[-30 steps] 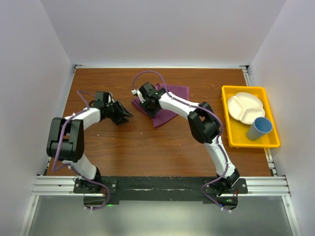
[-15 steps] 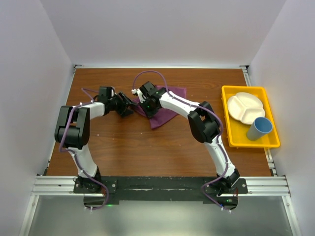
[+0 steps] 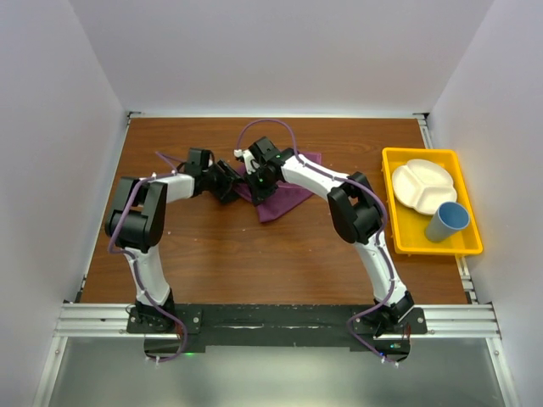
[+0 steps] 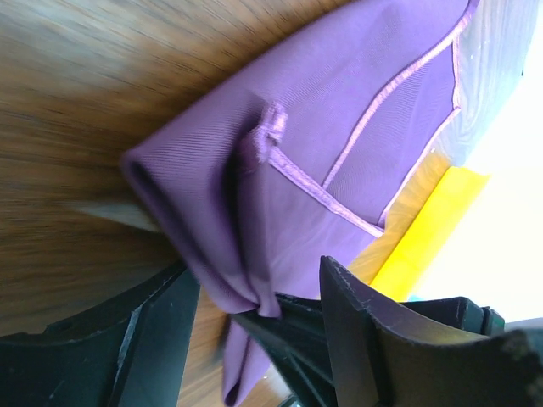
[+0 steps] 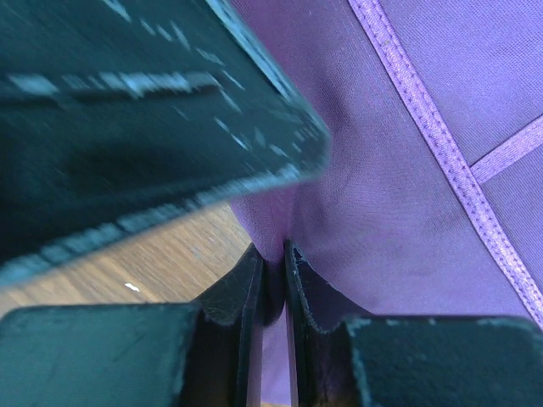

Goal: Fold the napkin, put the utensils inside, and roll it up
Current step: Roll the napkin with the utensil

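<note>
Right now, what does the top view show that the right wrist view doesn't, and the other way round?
Only the top view: the tray holding the plate and cup. Only the right wrist view: the right pincer shut on a fold of the cloth, and the stitched hem up close. Both: the napkin and the table.
</note>
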Action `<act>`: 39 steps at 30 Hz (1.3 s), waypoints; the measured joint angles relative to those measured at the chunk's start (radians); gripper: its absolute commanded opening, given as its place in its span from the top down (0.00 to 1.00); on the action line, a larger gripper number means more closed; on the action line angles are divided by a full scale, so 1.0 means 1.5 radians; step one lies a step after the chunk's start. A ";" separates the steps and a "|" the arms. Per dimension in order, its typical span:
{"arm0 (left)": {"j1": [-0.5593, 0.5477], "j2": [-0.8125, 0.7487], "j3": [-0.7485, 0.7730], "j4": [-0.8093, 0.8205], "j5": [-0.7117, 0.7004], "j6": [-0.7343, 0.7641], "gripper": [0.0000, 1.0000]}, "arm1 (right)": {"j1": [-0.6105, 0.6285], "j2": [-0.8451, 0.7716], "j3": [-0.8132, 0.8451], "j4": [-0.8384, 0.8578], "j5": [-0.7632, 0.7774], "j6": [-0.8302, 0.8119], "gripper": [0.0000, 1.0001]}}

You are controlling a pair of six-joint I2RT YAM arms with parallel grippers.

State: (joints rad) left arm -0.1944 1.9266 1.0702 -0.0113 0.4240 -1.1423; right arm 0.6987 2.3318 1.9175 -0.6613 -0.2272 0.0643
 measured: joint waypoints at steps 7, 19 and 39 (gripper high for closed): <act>-0.024 0.020 0.016 0.009 -0.018 -0.037 0.47 | -0.006 -0.012 -0.027 0.026 -0.019 0.003 1.00; -0.036 0.016 0.017 -0.038 -0.084 -0.032 0.87 | -0.007 -0.019 -0.042 0.041 -0.023 -0.002 0.97; -0.041 0.043 0.123 -0.226 -0.116 0.006 1.00 | 0.032 -0.090 -0.124 0.049 0.090 -0.064 0.36</act>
State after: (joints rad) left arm -0.2565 1.9919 1.2552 -0.3504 0.2497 -1.1336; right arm 0.7464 2.1967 1.7309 -0.5877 -0.0929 -0.0319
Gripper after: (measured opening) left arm 0.070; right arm 0.626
